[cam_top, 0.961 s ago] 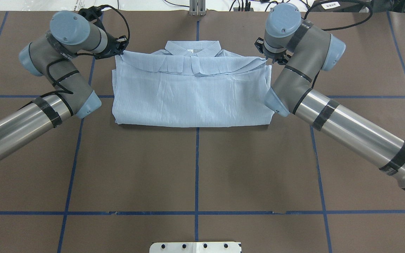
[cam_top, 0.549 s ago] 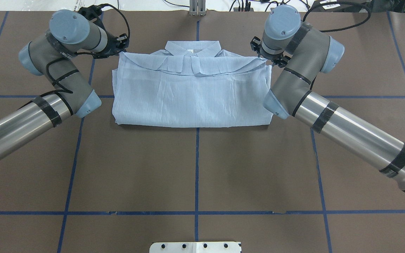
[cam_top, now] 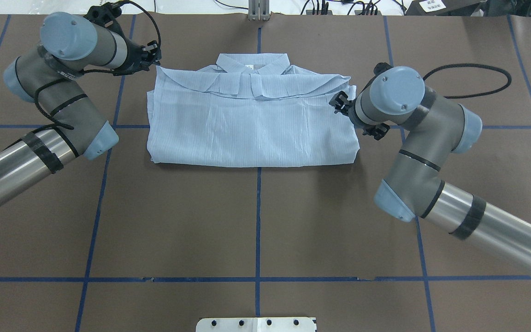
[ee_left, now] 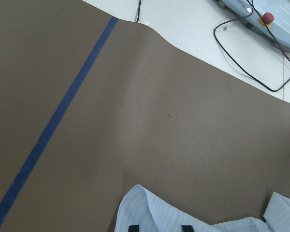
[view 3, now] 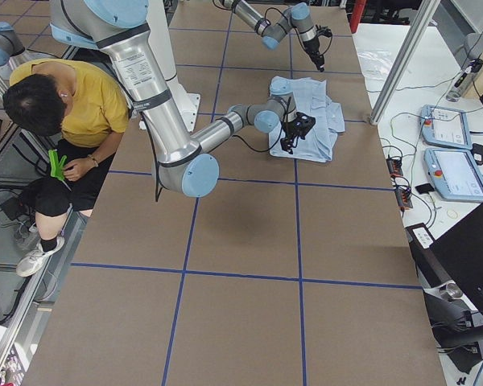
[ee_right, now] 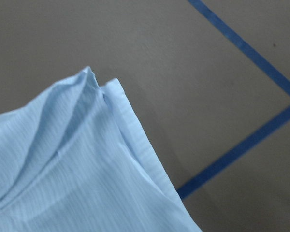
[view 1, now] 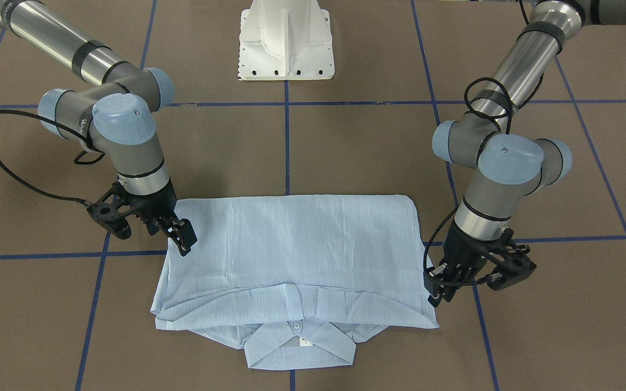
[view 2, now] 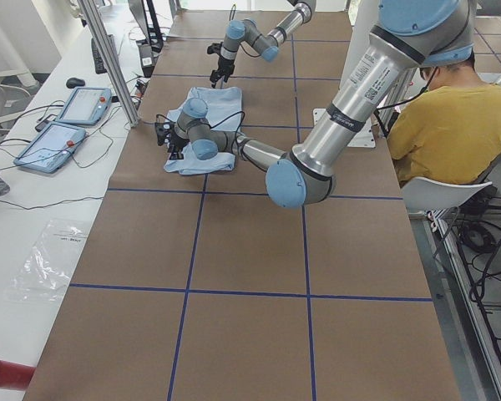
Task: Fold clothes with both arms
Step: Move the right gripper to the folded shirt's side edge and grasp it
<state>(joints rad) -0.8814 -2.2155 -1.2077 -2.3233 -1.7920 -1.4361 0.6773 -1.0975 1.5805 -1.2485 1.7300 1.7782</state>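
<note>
The light-blue striped shirt point(cam_top: 251, 124) lies folded flat on the brown table, collar at the far side; it also shows in the front view point(view 1: 291, 244). My left gripper point(cam_top: 153, 53) is just off the shirt's far left corner, also in the front view point(view 1: 437, 290). In the left wrist view its fingertips point(ee_left: 133, 227) stand apart over the cloth edge point(ee_left: 193, 217), open and empty. My right gripper point(cam_top: 340, 102) hovers over the shirt's right edge, also in the front view point(view 1: 182, 239), and looks open and holds nothing. The right wrist view shows the shirt's corner point(ee_right: 63, 169).
The white pedestal base point(view 1: 286, 43) stands at the table's near middle. Blue tape lines point(cam_top: 258, 221) cross the brown mat. An operator in yellow point(view 3: 72, 104) sits beside the robot. Teach pendants point(view 2: 67, 125) and cables lie beyond the table's far edge.
My right gripper has moved from the shirt's far right corner back toward the robot along the right edge. My left gripper has drawn slightly away from the far left corner. The shirt has not moved.
</note>
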